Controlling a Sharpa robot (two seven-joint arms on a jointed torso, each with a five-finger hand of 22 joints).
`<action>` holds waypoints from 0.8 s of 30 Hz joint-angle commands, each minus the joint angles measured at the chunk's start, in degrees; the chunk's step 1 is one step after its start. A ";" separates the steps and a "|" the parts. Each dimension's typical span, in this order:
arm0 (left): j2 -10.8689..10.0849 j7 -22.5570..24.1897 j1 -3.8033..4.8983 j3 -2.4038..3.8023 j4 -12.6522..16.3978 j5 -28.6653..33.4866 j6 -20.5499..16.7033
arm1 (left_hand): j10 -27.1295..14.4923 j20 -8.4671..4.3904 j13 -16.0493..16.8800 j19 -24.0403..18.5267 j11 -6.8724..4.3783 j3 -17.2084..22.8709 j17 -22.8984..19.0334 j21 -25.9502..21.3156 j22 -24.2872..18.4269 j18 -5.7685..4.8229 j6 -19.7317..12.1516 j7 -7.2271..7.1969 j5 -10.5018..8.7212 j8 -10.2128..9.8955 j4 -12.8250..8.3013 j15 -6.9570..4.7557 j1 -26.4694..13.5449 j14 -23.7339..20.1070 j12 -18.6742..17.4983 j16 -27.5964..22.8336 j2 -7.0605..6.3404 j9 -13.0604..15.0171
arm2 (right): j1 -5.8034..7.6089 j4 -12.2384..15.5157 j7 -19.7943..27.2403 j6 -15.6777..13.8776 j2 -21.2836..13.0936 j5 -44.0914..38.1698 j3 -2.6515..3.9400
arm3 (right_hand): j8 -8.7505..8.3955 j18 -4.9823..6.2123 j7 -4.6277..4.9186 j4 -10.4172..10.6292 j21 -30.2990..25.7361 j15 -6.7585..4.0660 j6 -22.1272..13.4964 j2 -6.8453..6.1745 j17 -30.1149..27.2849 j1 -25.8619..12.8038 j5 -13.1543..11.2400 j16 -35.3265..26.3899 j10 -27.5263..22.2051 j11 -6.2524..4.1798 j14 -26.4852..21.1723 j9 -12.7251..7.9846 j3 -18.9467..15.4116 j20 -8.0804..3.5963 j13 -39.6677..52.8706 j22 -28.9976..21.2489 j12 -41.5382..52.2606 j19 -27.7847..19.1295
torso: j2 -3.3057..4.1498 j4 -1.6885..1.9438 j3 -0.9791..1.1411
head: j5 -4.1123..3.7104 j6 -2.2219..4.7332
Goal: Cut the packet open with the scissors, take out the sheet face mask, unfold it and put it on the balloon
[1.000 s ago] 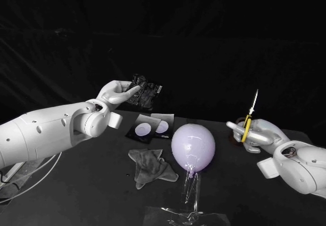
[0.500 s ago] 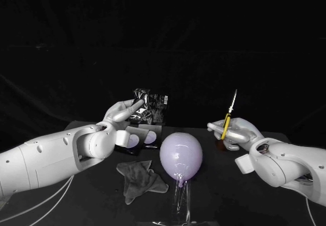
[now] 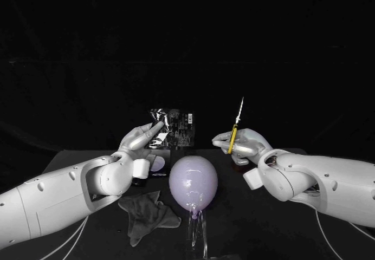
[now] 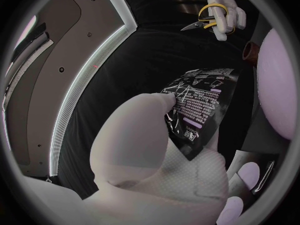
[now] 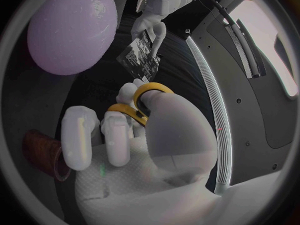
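My left hand [image 3: 143,136] holds a black foil packet [image 3: 172,128] upright above the table; in the left wrist view the packet [image 4: 199,107] is pinched between my fingers. My right hand [image 3: 243,144] grips yellow-handled scissors [image 3: 236,125] with the blades pointing up, a short way right of the packet. In the right wrist view my fingers pass through the yellow scissor handles [image 5: 142,102] and the packet [image 5: 141,56] is ahead. A pale lilac balloon [image 3: 193,181] stands on a clear stand between the two arms, below the packet.
A grey cloth [image 3: 148,214] lies crumpled on the black table [image 3: 250,227] left of the balloon. Dark flat packets with lilac circles lie beside my left hand. A brown cup [image 5: 42,154] stands near my right hand.
Both hands have drawn closer together: the right hand has carried the scissors up and left toward the packet. The whole picture has shifted, so the camera moved too.
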 commanded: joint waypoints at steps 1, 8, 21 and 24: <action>0.67 0.82 0.00 0.19 0.09 1.90 2.63 | -0.38 0.00 -0.07 0.60 -0.17 0.33 0.08 0.04 -0.10 0.42 -0.50 0.04 0.27 0.22 -0.04 0.01 0.02 0.05 -0.18 -0.04 0.52 0.03 | 0.17 -0.49 0.80 -0.78 0.54 0.77 0.14 | -0.16 -0.89 7.21 -0.65 0.51 1.21 -11.57 -2.64 15.05 -1.16 -0.01 0.20 14.55 4.45 5.76 -1.13 -0.42 0.70 15.09 12.13 62.99 1.95 | 0.06 0.02 -0.10 | -0.92 -0.08; 1.79 0.56 -0.02 0.46 0.05 2.09 2.96 | -0.42 -0.05 -0.06 0.82 -0.16 0.44 0.13 0.01 -0.17 0.43 -0.56 0.05 0.27 0.23 -0.16 0.01 0.08 0.04 -0.16 -0.06 0.63 0.07 | 0.29 -0.57 0.84 -0.72 1.35 1.08 0.30 | -0.10 -0.85 7.35 -1.20 0.53 1.41 -13.96 -3.77 15.05 -2.02 0.00 0.20 14.55 4.63 5.76 -3.13 -1.69 1.17 15.09 12.21 62.99 1.94 | 0.06 0.08 -0.08 | -1.18 -0.23; 2.89 -0.39 0.00 0.55 0.30 2.08 3.69 | -0.40 -0.07 -0.05 0.91 -0.17 0.47 0.15 -0.01 -0.20 0.43 -0.55 0.05 0.26 0.26 -0.20 0.00 0.10 0.06 -0.14 -0.07 0.66 0.10 | 0.31 -0.67 1.55 0.04 3.12 2.14 0.72 | -0.10 -0.81 7.83 -0.93 0.41 1.77 -19.02 -4.24 15.05 -3.28 -0.01 0.20 14.55 5.04 5.76 -6.49 -5.01 1.65 15.09 12.27 62.99 1.86 | -0.05 0.03 -0.05 | -1.66 0.00; 2.93 -0.55 0.00 0.55 0.43 2.00 3.83 | -0.38 -0.08 -0.04 0.98 -0.17 0.49 0.18 -0.02 -0.22 0.42 -0.53 0.05 0.26 0.29 -0.22 -0.01 0.11 0.08 -0.12 -0.06 0.70 0.12 | 0.32 -0.82 1.65 0.11 3.37 2.37 0.81 | -0.21 -0.78 8.02 -0.83 0.31 1.89 -20.92 -4.17 15.05 -3.36 0.00 0.20 14.55 5.19 5.76 -8.02 -5.70 1.75 15.09 12.25 62.99 1.79 | -0.05 0.04 -0.03 | -1.66 0.02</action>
